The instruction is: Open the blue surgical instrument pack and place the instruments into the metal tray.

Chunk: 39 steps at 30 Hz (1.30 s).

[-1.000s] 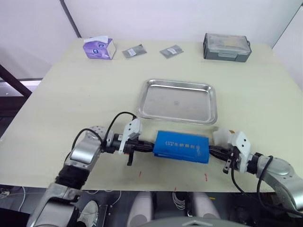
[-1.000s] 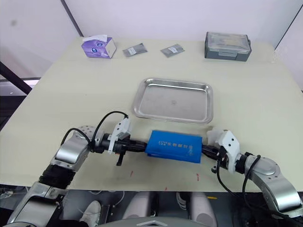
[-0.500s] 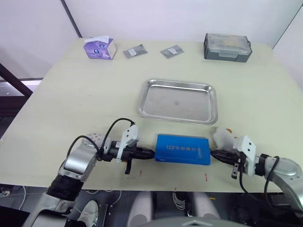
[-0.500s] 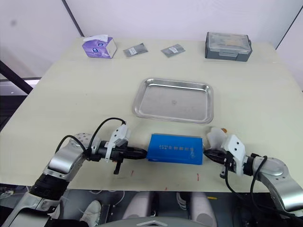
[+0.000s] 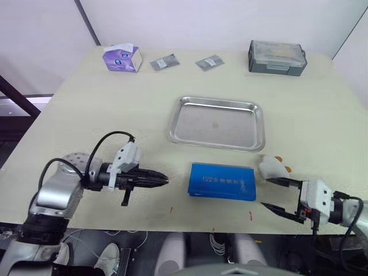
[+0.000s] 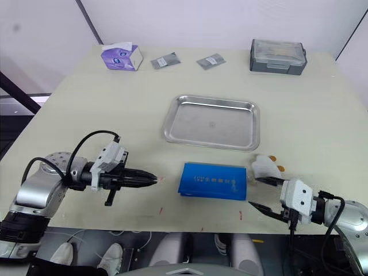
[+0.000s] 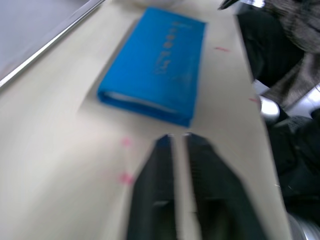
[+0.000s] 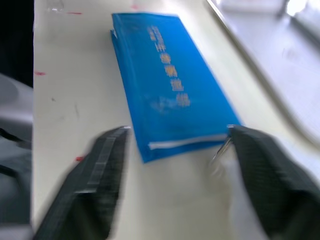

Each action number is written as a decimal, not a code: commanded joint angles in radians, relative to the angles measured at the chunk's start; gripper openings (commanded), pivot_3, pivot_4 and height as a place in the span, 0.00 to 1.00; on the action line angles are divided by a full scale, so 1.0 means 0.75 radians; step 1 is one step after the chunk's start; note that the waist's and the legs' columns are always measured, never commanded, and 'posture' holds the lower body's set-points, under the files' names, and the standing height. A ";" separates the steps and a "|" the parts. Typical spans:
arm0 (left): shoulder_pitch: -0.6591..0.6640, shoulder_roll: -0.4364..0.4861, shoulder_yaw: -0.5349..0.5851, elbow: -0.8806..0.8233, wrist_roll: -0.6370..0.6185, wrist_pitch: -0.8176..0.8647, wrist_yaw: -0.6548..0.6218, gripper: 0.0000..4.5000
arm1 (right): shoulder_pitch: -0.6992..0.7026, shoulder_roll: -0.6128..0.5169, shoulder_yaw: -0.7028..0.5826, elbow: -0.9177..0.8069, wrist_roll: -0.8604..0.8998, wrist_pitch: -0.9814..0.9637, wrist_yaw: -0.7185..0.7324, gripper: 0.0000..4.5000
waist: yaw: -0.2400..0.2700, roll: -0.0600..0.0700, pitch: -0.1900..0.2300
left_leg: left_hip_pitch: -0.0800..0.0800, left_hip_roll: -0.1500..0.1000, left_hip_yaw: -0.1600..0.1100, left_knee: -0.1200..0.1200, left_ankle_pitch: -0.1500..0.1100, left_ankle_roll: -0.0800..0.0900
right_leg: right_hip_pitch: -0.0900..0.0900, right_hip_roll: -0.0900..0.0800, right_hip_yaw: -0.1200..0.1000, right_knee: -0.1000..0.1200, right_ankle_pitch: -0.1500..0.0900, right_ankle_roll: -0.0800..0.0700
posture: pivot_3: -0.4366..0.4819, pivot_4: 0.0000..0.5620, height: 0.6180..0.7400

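the blue surgical instrument pack [image 5: 222,181] lies shut between both tools, long axis running tip to tip; the spread right gripper [image 5: 276,195] is nearer than the pressed-together left gripper [image 5: 163,180].

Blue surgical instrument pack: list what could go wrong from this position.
1. The blue surgical instrument pack lies closed near the table's front edge; a clumsy push could slide it off.
2. The left gripper is shut and clear of the pack, so it must open before any grasp.
3. The right gripper is open beside the pack's end; closing there may pinch both layers and keep it shut. The metal tray waits empty.
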State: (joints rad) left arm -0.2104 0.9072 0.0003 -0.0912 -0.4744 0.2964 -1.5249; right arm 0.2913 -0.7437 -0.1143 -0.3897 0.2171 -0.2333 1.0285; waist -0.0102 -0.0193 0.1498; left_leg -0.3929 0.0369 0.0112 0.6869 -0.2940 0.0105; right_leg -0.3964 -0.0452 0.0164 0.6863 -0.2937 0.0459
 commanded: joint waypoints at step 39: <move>-0.230 0.017 -0.171 0.056 -0.061 -0.198 -0.083 1.00 | -0.417 -0.150 0.366 0.434 -0.292 -0.804 -0.302 0.02 | -0.003 0.001 0.001 | 0.003 0.001 0.005 0.000 0.000 0.000 | 0.000 0.000 0.006 0.002 0.000 0.000 | 0.48 0.27 1.00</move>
State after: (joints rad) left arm -0.3773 0.9203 -0.1639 -0.0456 -0.5110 0.1616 -1.5490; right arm -0.0194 -0.8269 0.1571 -0.0055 -0.1420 -0.9006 0.7678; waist -0.0128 -0.0188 0.1504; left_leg -0.3904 0.0374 0.0152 0.6868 -0.2940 0.0105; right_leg -0.3967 -0.0449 0.0205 0.6882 -0.2937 0.0458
